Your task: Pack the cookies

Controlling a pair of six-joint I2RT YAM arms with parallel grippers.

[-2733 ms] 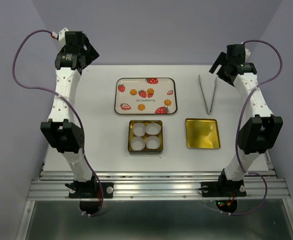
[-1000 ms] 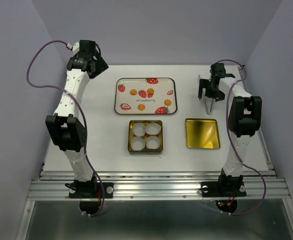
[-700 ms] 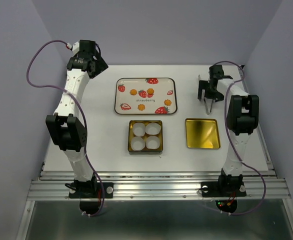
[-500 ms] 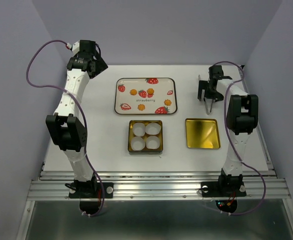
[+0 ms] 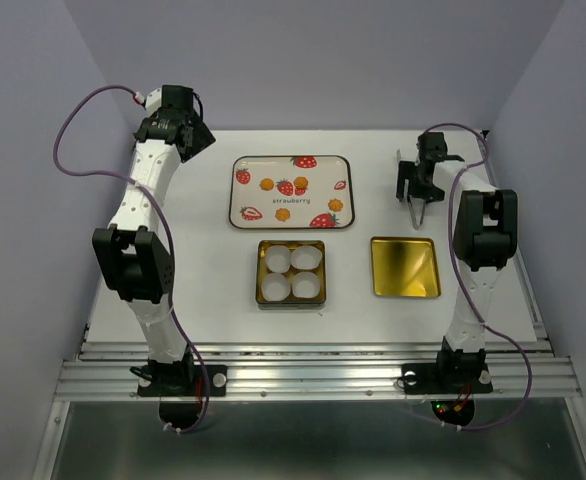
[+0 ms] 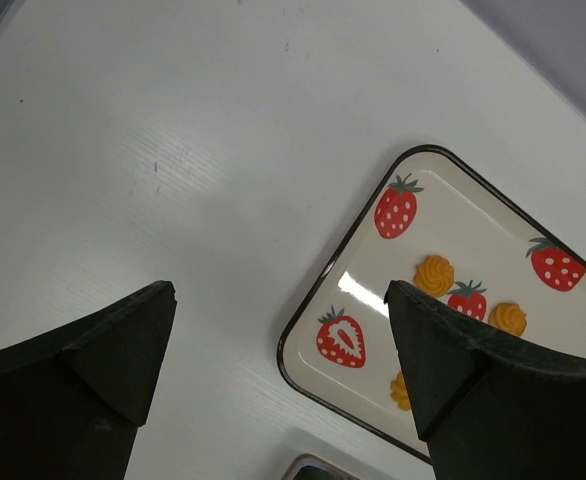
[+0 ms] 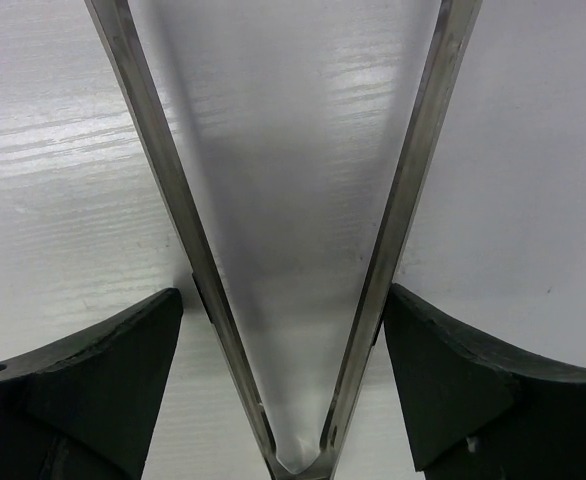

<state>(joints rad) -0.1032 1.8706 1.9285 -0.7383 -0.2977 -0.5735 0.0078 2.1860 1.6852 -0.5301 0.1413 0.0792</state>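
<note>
Four cookies [image 5: 266,184] are seen on a strawberry-printed tray [image 5: 318,172] at the far middle of the tabletop [image 5: 203,270]. Two are in a far row and two in a near row, all set apart among the printed berries. Just on the near side of the tray a square tin [image 5: 319,300] is placed, and four white paper cups [image 5: 277,260] are packed into it. To the right of the tin, apart from it, a square gold lid [image 5: 404,267] is laid flat. Beyond the lid, metal tongs [image 7: 168,190] are laid on the tabletop with their arms spread in a V. The right jaws are lowered over the tongs and held wide, one finger outside each arm near the joined end. Whether the tips touch the metal cannot be told. The left jaws are held spread to their widest above the tabletop, off the tray's far left corner, and nothing is gripped between them.
</note>
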